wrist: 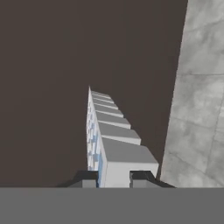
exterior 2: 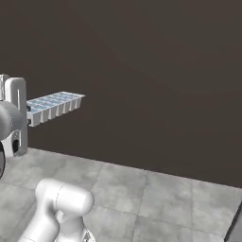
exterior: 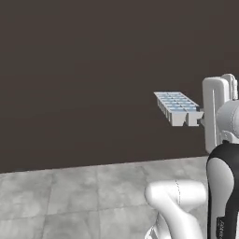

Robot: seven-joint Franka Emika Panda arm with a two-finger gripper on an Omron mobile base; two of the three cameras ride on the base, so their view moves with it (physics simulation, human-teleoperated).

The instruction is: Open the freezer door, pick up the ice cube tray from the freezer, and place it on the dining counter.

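The pale-blue ice cube tray (exterior: 177,106) is held level in mid-air, well above the floor, in front of a dark brown wall. My gripper (exterior: 201,116) is shut on its near end. From the right base view the ice cube tray (exterior 2: 53,107) sticks out to the right of my gripper (exterior 2: 29,113). In the hand view the ice cube tray (wrist: 109,135) runs away from the camera, edge on, with its near end clamped in my gripper (wrist: 114,178). The freezer, its door and the dining counter are out of view.
A plain dark brown wall (exterior: 84,74) fills the background. Grey tiled floor (exterior: 74,196) spreads below it. A dark edge (exterior 2: 235,227) cuts into the lower right corner of the right base view.
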